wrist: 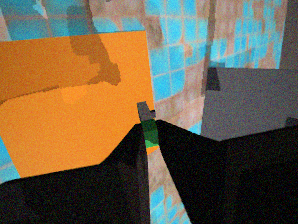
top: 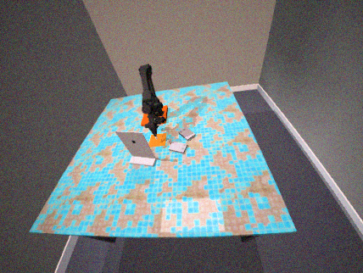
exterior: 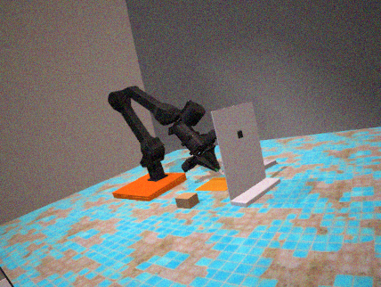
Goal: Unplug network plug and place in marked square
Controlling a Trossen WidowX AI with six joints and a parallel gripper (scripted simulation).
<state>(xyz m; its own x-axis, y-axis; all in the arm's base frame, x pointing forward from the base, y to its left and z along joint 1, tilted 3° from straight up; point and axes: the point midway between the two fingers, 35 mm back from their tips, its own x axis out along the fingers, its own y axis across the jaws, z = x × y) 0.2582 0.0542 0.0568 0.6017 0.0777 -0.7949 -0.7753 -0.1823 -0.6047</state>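
My gripper (top: 155,135) (exterior: 218,169) (wrist: 148,128) points down at a slant and is shut on the plug. The plug (wrist: 151,136) shows green between the fingertips, with a grey end beyond them; it is out of the socket. The tips are a little above the table, and in the wrist view the plug overlaps the panel-side edge of the orange marked square (top: 158,142) (exterior: 210,184) (wrist: 95,145). The exact height is hard to tell. The upright grey panel (top: 140,146) (exterior: 242,162) (wrist: 250,107) stands beside the square, with a small dark opening (top: 134,142) (exterior: 240,134). The tab is not clearly visible.
Two flat pale blocks (top: 178,147) (top: 187,134) lie on the side of the square away from the panel. A small brown block (exterior: 187,200) lies near the orange arm base (exterior: 149,188). The panel's white foot (top: 142,161) (exterior: 255,192) rests on the table.
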